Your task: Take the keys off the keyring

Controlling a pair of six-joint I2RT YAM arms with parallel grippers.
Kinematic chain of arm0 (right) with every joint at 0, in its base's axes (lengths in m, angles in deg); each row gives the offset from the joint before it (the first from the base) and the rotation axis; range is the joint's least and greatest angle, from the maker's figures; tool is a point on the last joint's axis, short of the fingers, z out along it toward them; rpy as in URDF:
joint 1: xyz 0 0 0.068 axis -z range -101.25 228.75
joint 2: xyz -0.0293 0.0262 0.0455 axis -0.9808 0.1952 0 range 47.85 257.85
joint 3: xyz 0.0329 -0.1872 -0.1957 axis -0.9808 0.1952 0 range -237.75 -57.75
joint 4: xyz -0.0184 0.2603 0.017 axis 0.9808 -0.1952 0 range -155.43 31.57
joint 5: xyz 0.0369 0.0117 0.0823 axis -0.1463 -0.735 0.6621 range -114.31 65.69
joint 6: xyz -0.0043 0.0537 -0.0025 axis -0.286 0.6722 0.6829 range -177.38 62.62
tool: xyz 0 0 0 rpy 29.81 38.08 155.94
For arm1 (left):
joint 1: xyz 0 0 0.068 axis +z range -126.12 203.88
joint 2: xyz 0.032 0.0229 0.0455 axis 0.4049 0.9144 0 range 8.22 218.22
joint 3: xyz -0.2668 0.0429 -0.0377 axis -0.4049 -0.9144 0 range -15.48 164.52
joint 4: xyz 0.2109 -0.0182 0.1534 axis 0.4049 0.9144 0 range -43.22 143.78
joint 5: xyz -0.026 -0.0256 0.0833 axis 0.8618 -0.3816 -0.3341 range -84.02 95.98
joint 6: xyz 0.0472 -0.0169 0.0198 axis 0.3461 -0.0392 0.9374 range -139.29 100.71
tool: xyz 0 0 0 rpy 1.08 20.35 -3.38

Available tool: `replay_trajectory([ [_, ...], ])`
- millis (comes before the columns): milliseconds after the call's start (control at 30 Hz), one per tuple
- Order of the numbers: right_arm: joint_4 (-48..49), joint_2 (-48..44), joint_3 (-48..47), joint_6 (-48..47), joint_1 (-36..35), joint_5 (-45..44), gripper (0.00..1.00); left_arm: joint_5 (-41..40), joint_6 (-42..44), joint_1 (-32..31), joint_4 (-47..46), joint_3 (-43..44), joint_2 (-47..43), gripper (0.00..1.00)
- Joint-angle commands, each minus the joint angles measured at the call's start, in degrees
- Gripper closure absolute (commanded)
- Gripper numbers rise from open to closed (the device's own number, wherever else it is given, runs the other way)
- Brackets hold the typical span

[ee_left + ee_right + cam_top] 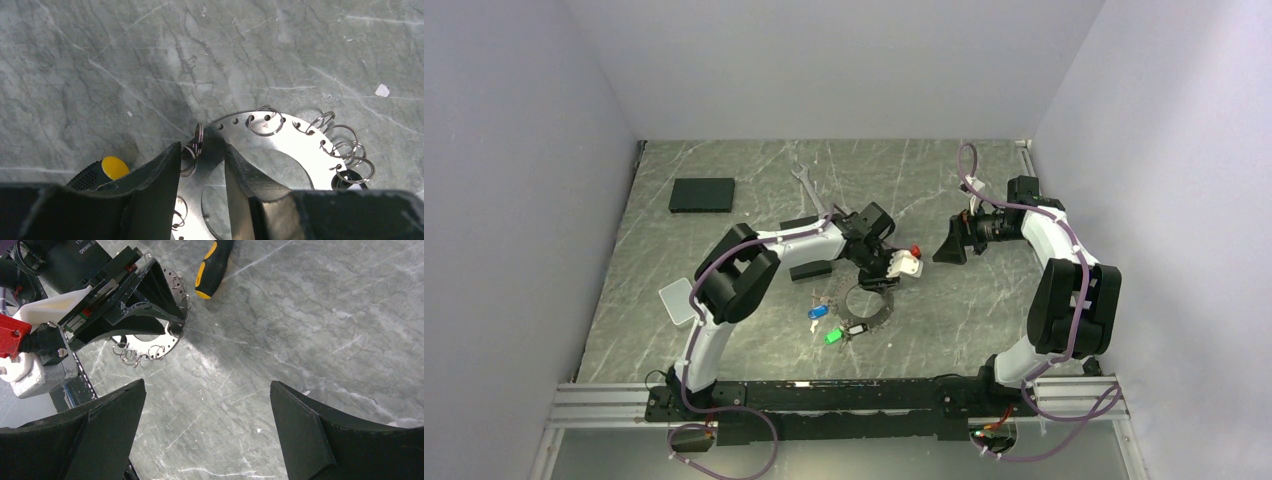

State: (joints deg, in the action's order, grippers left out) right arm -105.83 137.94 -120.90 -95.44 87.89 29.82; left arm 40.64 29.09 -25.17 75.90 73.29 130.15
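Observation:
The keyring [871, 306] lies flat in the middle of the table, a large grey metal ring with small wire split rings along its rim. A blue key [818, 311] and a green key [833, 336] lie at its left and lower-left edge. My left gripper [876, 283] points down at the ring's far side. In the left wrist view the keyring [280, 140] has its band between the left gripper's [202, 146] fingers, which stand apart with gaps showing. A split ring [189, 159] touches the left finger. My right gripper [946, 247] hovers to the right, wide open and empty [207, 382].
A yellow-and-black screwdriver [212, 267] lies just beyond the ring, its yellow end [114, 167] beside my left finger. A silver spanner [806, 185] and a black box [702, 194] lie further back. A white scrap [382, 90] sits on the marble.

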Motion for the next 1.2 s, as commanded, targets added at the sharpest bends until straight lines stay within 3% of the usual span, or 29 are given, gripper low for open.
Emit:
replay_trajectory([
  [0,1.41,-1.11,-1.36,0.13,0.26,1.77,0.00,0.15,0.28,-0.76,-2.35,1.98,0.50,0.60],
  [233,2.24,-1.11,-1.31,1.59,0.26,1.70,0.00,0.23,-2.24,-1.59,-2.41,2.86,0.33,0.78],
  [400,5.88,-2.80,-0.50,6.05,0.41,1.53,0.00,-2.39,-6.44,-1.85,-2.74,3.58,-0.97,0.99],
  [767,15.63,-7.35,2.55,16.68,0.43,4.09,0.00,-6.46,-20.96,-1.79,4.35,6.96,-7.59,1.00],
  [1167,40.94,-16.88,10.48,40.52,-1.12,-7.27,0.00,-5.31,-30.92,2.22,8.62,9.98,-13.29,1.00],
])
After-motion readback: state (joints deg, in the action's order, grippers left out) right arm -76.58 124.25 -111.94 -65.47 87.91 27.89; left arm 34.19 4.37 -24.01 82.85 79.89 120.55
